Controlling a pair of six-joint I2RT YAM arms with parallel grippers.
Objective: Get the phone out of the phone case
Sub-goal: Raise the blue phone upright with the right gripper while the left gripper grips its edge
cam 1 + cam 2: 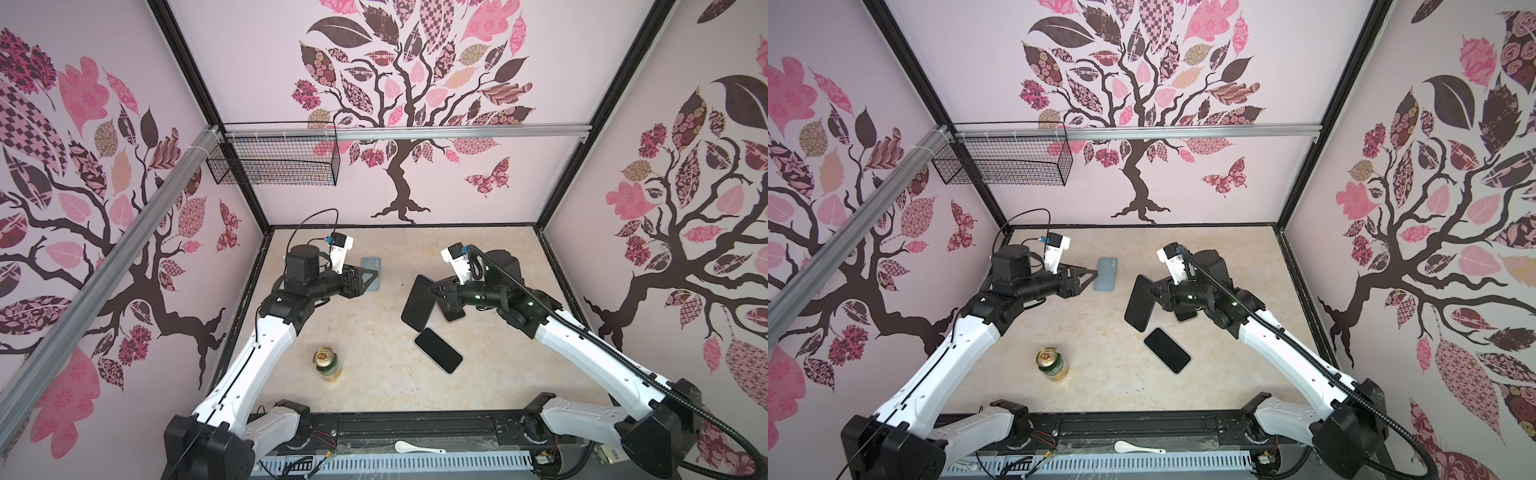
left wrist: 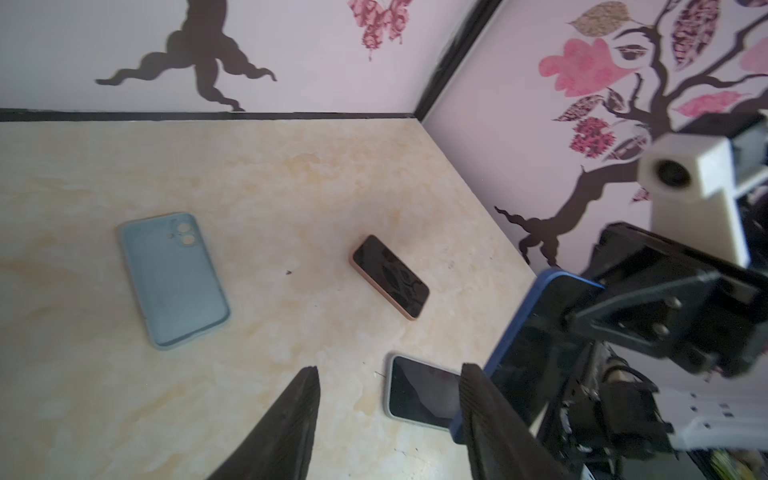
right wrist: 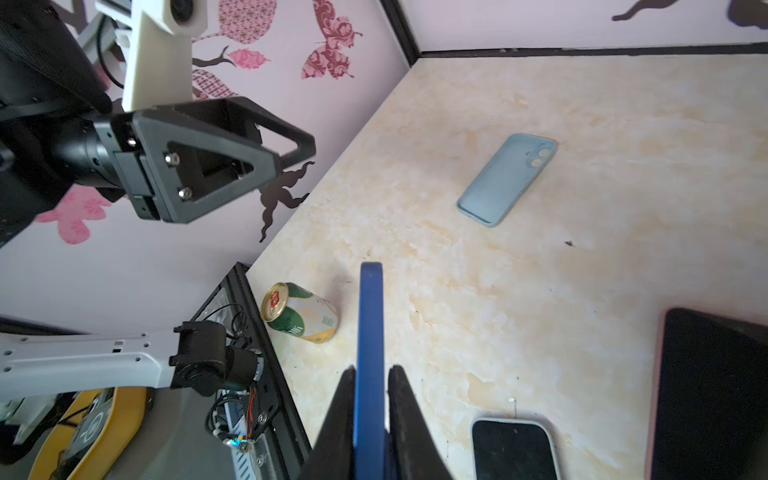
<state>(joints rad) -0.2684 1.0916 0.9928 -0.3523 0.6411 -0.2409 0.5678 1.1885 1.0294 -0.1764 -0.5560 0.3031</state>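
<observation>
My right gripper (image 1: pixel 434 293) (image 3: pixel 371 368) is shut on a dark-blue phone (image 1: pixel 417 303) (image 1: pixel 1140 303) (image 3: pixel 371 316), gripped by its edge. The phone stands upright above the table with its black screen showing in the left wrist view (image 2: pixel 536 332). The pale blue phone case (image 1: pixel 371 272) (image 1: pixel 1105 273) (image 2: pixel 172 278) (image 3: pixel 505 178) lies flat at the back left. It is empty, and the table shows through its camera holes. My left gripper (image 1: pixel 1094 273) (image 2: pixel 390 370) hangs open just beside the case, with nothing between its fingers.
A phone in a whitish case (image 1: pixel 438 350) (image 3: pixel 515 449) lies screen up near the middle right. A pink-cased phone (image 2: pixel 390 276) (image 3: pixel 715 395) lies under my right arm. A green can (image 1: pixel 327 364) stands upright. A white spoon (image 1: pixel 415 448) rests on the front rail, and a wire basket (image 1: pixel 274 160) hangs on the back wall.
</observation>
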